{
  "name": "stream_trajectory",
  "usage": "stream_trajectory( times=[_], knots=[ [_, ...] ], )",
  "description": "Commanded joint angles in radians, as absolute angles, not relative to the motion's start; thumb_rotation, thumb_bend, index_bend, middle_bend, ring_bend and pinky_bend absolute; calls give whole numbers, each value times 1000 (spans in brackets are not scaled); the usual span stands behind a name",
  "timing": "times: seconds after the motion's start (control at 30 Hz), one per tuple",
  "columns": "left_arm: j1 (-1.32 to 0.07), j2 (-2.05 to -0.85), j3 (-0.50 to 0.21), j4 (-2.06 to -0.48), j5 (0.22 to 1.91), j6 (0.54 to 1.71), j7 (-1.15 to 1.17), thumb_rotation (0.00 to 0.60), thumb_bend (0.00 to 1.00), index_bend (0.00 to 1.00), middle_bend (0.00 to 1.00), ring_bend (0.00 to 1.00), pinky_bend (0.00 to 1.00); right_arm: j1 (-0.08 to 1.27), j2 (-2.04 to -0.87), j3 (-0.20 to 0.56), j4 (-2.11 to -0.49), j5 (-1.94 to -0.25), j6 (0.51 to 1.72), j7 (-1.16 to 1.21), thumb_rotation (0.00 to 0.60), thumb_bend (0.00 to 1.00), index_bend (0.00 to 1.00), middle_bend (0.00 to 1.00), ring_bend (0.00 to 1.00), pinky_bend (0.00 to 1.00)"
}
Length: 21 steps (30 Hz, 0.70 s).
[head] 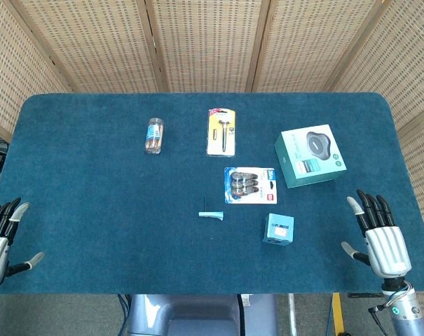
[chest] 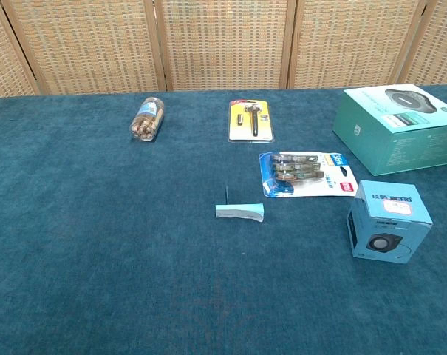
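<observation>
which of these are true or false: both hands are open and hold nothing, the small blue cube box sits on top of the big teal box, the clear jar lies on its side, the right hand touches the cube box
Both hands, left hand and right hand, are open and hold nothing: true.
The small blue cube box sits on top of the big teal box: false, it stands apart on the table, nearer the robot.
The clear jar lies on its side: true.
The right hand touches the cube box: false, bare cloth shows between them.
</observation>
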State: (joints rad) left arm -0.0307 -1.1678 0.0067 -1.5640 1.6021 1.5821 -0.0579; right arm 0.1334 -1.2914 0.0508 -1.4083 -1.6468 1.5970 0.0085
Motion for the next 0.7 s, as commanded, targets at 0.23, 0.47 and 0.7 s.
stream_trajectory(
  times=[0.23, 0.47, 0.7],
  knots=[
    [-36, -1167, 4, -1565, 1594, 1568, -58, 600, 0, 0, 0, 0, 0, 140, -1294, 51, -1410, -1641, 1577, 3, 600, 0, 0, 0, 0, 0],
    [-37, -1163, 3, -1568, 1592, 1565, -64, 600, 0, 0, 0, 0, 0, 138, -1295, 56, -1411, -1635, 1582, -5, 600, 0, 0, 0, 0, 0],
    [-38, -1160, 6, -1570, 1592, 1560, -68, 600, 0, 0, 0, 0, 0, 139, -1291, 57, -1416, -1638, 1582, 2, 600, 0, 0, 0, 0, 0]
  ],
)
